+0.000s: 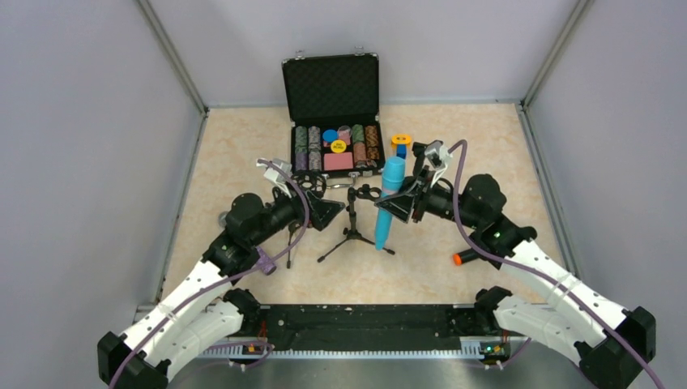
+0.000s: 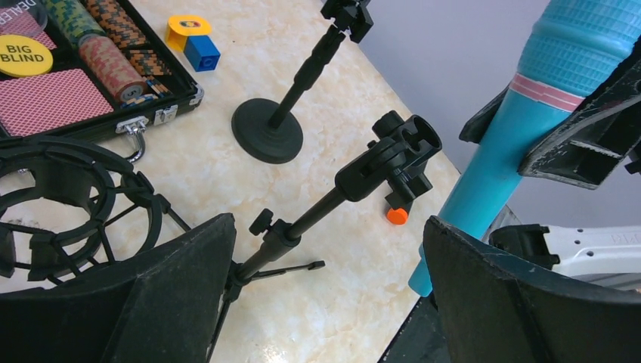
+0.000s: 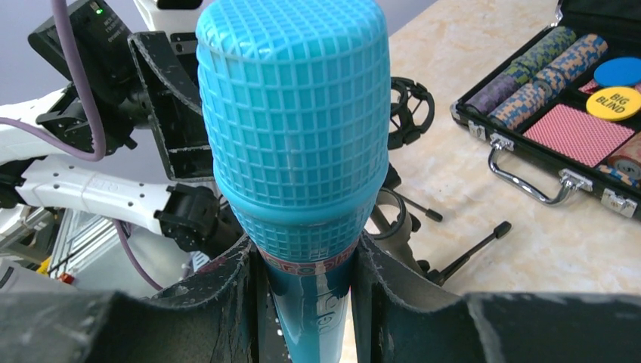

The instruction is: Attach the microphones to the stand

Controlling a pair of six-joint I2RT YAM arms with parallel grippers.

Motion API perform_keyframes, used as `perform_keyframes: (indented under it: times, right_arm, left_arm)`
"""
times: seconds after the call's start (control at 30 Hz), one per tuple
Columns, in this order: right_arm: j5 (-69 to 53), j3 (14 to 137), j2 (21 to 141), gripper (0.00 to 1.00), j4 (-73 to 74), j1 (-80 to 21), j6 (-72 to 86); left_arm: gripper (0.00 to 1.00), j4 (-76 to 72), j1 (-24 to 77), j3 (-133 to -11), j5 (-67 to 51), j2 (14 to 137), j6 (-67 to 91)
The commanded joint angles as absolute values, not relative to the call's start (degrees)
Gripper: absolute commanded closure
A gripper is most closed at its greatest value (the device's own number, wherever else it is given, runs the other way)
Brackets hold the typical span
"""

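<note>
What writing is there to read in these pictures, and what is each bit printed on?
"BIG BLIND": yellow disc in the poker chip case.
"DEALER": a piece at the case's corner, cut by the frame edge.
Lettering on the cyan microphone handle and its pink band: too blurred to read.
Marking on the white arm link in the left wrist view: blurred.

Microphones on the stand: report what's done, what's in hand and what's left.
Done: nothing attached; the stand clip is empty. In hand: the right gripper clamps the cyan microphone beside the tripod stand; the left gripper hangs open nearby. Left: seat the cyan one, then the black microphone, its orange end showing by the right arm. The purple one is not clearly in view.
</note>
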State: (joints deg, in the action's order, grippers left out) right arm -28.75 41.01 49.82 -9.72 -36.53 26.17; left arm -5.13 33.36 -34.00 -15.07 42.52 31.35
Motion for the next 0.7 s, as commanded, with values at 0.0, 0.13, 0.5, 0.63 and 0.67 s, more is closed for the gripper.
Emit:
perform_keyframes:
  times: [0.0,0.13,0.5,0.63,0.67]
  right_arm:
    - [-29.37,39.83,48.72,1.0,-17.98,-36.69,27.62]
    - [-29.65,39.66,48.39,1.0,-18.02,-36.72,28.7]
    - [-29.79,38.08,46.64,1.0,-19.34,-36.74,30.33]
    - [-29.79,37.9,46.52,1.0,-19.73,-36.73,30.83]
    - [-29.73,37.82,46.52,1.0,-19.77,-36.7,30.82]
  left_arm:
    - [0.03,-11.95,33.23,-33.04,-16.58,41.95,29.62]
    - [0.04,-13.7,33.23,-31.7,-15.92,40.72,30.23]
    - [0.04,-17.23,33.22,-26.92,-15.11,37.31,34.4]
    - [0.04,-16.62,33.26,-27.08,-15.28,36.69,34.22]
    - [0.04,-16.66,33.25,-26.99,-15.31,36.61,34.15]
